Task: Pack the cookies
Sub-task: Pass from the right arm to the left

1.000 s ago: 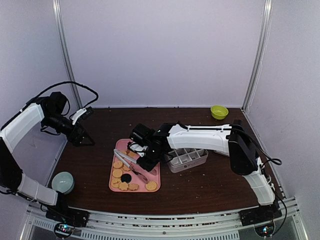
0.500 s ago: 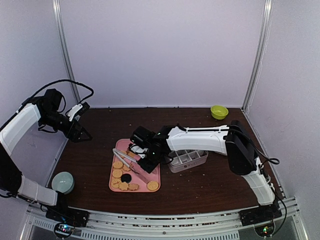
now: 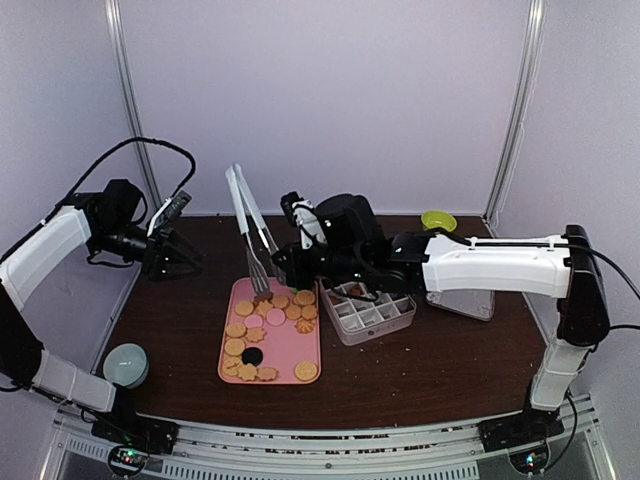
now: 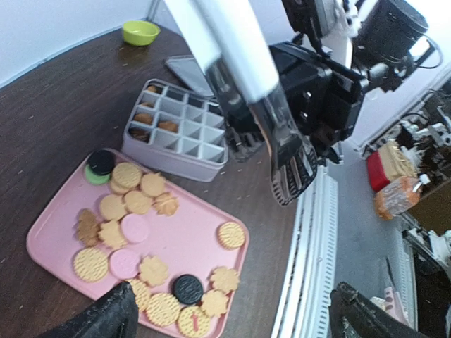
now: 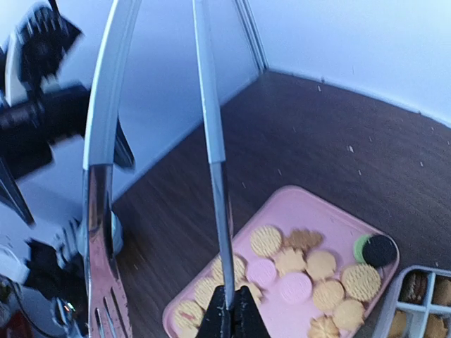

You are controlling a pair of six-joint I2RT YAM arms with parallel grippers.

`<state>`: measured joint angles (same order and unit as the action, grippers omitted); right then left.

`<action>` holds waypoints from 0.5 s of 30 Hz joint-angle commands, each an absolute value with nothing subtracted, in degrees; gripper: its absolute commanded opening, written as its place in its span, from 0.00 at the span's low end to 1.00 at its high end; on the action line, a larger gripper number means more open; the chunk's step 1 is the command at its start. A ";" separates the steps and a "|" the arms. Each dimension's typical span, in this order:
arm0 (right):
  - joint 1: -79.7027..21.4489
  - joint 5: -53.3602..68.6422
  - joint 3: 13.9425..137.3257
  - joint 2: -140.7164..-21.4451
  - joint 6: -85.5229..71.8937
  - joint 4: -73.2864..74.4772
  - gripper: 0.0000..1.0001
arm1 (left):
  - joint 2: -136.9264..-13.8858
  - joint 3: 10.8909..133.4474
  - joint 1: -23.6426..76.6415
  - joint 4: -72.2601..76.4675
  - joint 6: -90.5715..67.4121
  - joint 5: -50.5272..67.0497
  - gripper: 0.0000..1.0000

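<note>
Brown table; right pincer raised, clamping tongs; left pincer wide.

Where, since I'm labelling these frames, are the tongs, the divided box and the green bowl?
tongs point(image 4: 243, 67): left wrist view, on the white handle.
divided box point(image 3: 385, 326): top external view, on its near wall.
green bowl point(image 3: 438, 231): top external view, on its near outer wall.

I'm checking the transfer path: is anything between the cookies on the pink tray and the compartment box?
Nothing visible. The box stands open beside the tray, its lid set aside beyond it. Only the tongs, held by the right gripper, hang above the cookies.
</note>
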<state>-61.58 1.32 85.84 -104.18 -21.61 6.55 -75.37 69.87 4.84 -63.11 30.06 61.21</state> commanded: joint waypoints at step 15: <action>-63.43 3.00 89.96 -108.90 -36.20 -25.78 0.00 | -77.93 74.25 12.85 -63.46 26.79 83.86 0.77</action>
